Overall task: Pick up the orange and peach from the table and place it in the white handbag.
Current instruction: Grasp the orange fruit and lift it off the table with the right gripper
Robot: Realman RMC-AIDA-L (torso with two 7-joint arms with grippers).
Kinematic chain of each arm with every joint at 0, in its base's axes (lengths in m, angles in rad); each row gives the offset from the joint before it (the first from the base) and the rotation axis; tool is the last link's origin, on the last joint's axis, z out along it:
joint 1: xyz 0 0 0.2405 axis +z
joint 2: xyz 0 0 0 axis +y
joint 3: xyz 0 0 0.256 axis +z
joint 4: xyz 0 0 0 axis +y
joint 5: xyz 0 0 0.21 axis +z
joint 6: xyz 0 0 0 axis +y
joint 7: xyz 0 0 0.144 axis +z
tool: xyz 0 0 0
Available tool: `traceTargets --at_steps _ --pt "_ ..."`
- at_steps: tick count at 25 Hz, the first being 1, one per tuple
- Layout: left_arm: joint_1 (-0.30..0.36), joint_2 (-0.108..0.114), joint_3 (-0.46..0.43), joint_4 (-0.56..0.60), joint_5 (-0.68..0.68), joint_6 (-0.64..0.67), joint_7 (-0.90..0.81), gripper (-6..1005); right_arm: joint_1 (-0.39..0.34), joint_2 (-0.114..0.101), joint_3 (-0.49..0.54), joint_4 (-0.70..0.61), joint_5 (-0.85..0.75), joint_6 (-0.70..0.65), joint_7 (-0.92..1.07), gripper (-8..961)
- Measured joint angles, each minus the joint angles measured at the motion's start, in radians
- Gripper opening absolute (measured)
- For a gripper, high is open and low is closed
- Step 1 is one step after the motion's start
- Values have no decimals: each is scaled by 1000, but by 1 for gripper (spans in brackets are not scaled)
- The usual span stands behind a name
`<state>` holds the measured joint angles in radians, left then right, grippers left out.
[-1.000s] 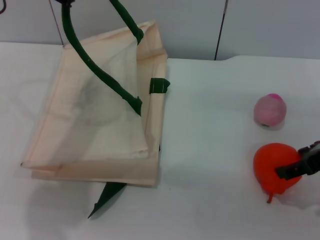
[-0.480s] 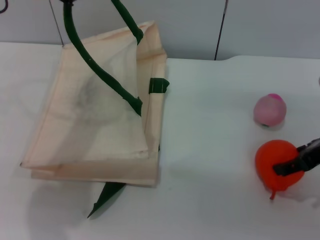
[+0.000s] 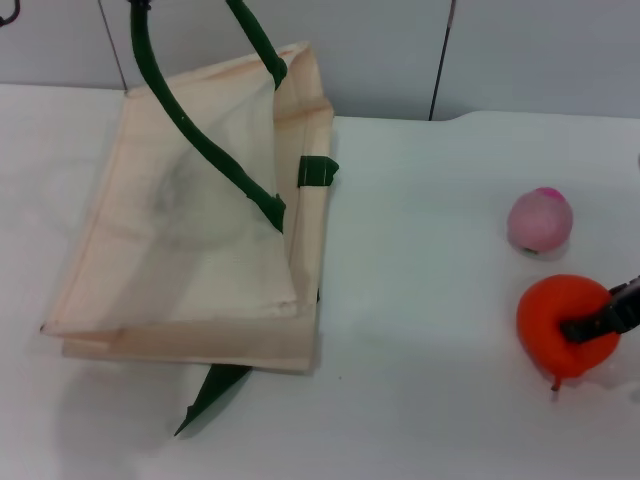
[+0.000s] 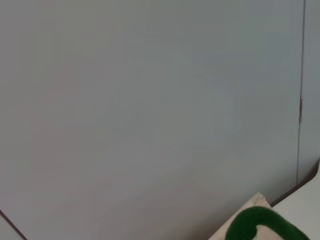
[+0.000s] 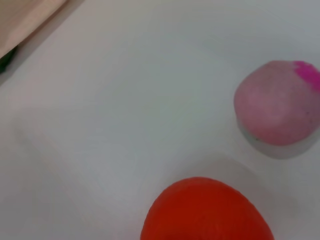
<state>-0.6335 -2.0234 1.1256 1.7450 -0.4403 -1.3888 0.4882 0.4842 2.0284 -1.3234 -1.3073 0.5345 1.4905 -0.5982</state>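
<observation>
The orange (image 3: 560,325) is at the right edge of the table (image 3: 420,250), low over its surface, and also shows in the right wrist view (image 5: 207,210). My right gripper (image 3: 592,322) reaches in from the right. One dark finger (image 3: 600,320) presses on the orange; the other is hidden behind it. The peach (image 3: 540,220) lies just behind the orange, apart from it, and also shows in the right wrist view (image 5: 275,102). The white handbag (image 3: 190,230) lies at the left with its mouth held open. One green handle (image 3: 190,135) rises out of the top of the head view. My left gripper is out of view.
A second green handle end (image 3: 210,390) pokes out under the bag's near edge. The wall (image 3: 400,50) stands just behind the table. The left wrist view shows the wall and a loop of green handle (image 4: 260,225). Bare tabletop lies between the bag and the fruits.
The orange and the right gripper's finger have moved together a little to the right and slightly back. The bag and the peach have not moved.
</observation>
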Motion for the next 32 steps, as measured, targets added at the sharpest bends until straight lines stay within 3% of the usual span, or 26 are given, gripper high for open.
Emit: traceTargets --at_steps 15,21,32 --pt "-2 0 -1 -1 -2 1 -2 119 29 0 1 4 5 12 10 851" --pt "-2 -1 -1 -1 -2 2 -4 119 34 -2 -5 7 -1 14 24 654" --pt "4 -2 -3 -1 -1 9 -4 120 17 0 17 -162 -37 14 24 506"
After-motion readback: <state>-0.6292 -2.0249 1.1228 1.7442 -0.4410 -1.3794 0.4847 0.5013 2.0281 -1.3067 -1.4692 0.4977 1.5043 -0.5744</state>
